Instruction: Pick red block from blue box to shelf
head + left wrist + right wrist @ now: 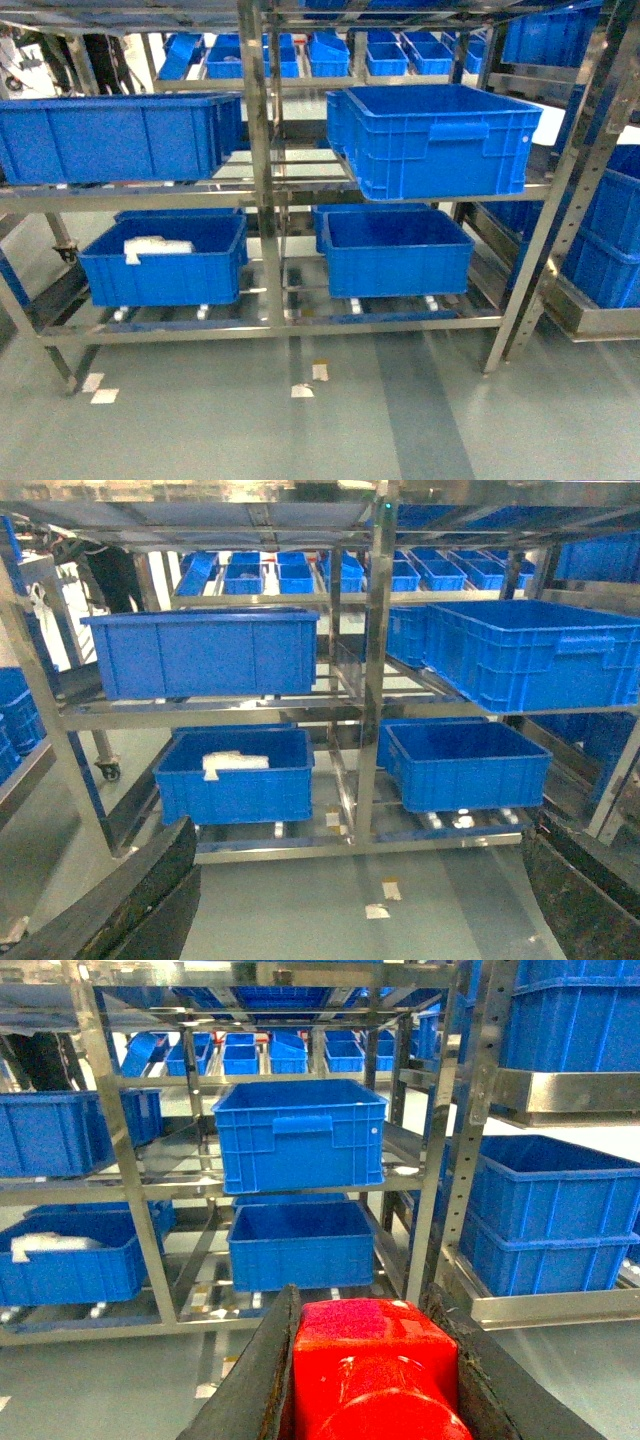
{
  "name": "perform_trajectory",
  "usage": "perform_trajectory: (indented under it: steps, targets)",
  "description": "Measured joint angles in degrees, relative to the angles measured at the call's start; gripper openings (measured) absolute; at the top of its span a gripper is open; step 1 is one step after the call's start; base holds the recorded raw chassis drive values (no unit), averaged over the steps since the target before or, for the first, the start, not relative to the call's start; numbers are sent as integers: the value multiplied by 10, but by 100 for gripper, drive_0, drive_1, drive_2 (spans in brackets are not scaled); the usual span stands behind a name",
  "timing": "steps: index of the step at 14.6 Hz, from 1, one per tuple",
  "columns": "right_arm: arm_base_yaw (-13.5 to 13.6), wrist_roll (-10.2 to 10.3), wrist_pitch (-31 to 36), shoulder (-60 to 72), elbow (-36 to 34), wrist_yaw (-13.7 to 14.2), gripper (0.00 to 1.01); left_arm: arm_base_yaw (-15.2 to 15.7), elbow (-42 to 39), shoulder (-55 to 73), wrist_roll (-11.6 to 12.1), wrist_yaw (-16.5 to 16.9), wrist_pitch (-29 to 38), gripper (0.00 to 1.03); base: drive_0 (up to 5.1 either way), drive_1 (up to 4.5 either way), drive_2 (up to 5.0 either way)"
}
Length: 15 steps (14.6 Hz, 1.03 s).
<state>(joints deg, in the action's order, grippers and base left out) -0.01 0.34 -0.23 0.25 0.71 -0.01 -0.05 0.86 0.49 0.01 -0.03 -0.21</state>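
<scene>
The glossy red block point(375, 1370) fills the bottom of the right wrist view, and my right gripper point(364, 1305) is shut on it, a dark finger point(262, 1360) pressed against each side. The block hangs above the floor, a short way in front of the steel shelf point(120, 1160). In the left wrist view my left gripper point(358, 832) is open and empty, its fingers point(150, 890) showing only at the lower corners, and it faces the shelf point(378, 680). The head view shows the shelf point(262, 200) but neither gripper. Blue boxes are in view on the shelf.
Blue ribbed crates point(440, 135) sit on the middle and lower tiers; the lower left crate point(165, 265) holds something white point(155, 247). A second rack with crates point(600, 250) stands at the right. Tape marks point(302, 390) lie on the grey floor.
</scene>
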Motion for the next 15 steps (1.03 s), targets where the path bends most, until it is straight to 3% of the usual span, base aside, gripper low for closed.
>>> perform_trajectory:
  steps: [15]
  targets:
    - [0,0,0,0,0,0,28,0,0,0,0,0,0,98,8,396,-380]
